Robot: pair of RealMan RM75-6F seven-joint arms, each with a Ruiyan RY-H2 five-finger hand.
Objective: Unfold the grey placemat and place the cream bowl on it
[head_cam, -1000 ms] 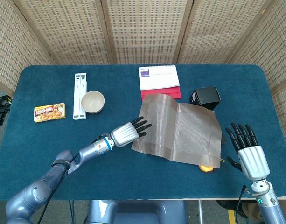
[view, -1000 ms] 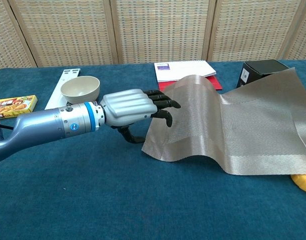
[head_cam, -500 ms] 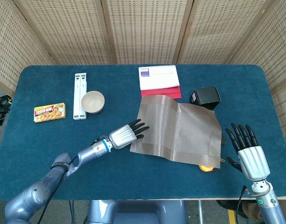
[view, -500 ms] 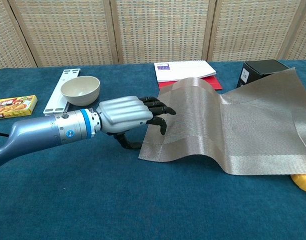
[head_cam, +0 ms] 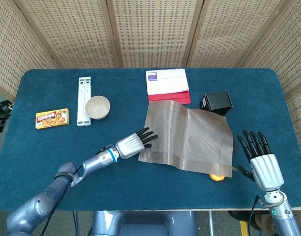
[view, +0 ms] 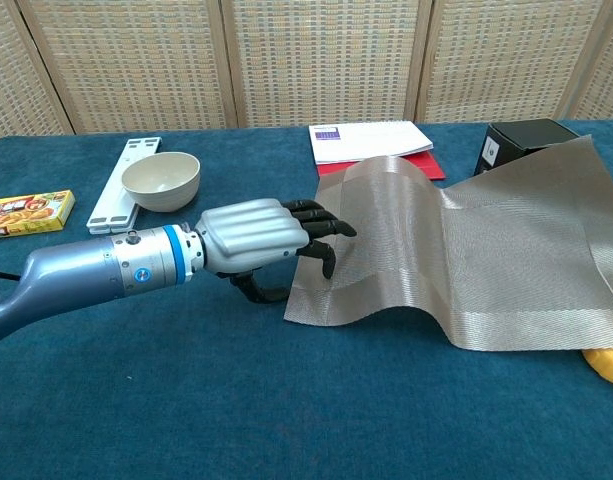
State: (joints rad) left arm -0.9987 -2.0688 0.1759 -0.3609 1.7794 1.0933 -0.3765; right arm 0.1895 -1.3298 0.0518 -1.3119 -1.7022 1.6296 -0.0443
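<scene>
The grey placemat point(head_cam: 189, 139) lies spread open near the middle of the table point(head_cam: 42, 157), toward its right side. It is a woven, semi-sheer sheet with a darker band along its border. It does not lie flat: a ridge runs across it, the left portion humps up, and the far right corner rests raised against the black box point(head_cam: 216, 102). An orange object point(head_cam: 216, 177) shows just under its near right corner.

The cream bowl point(head_cam: 97, 107) stands upright toward the far left of the table, just beside the white strip point(head_cam: 83, 100) and well apart from the placemat.

The left hand point(view: 254, 235) is at the placemat's near left edge, fingers curled, fingertips point(view: 329, 262) touching the fabric; whether the edge is pinched cannot be told. The right hand point(head_cam: 262, 161) hovers off the near right corner, fingers spread, holding nothing.

Compared with one second ago, the left hand has drawn back toward the near edge. The placemat's left edge sits lower. The right hand is unchanged.
</scene>
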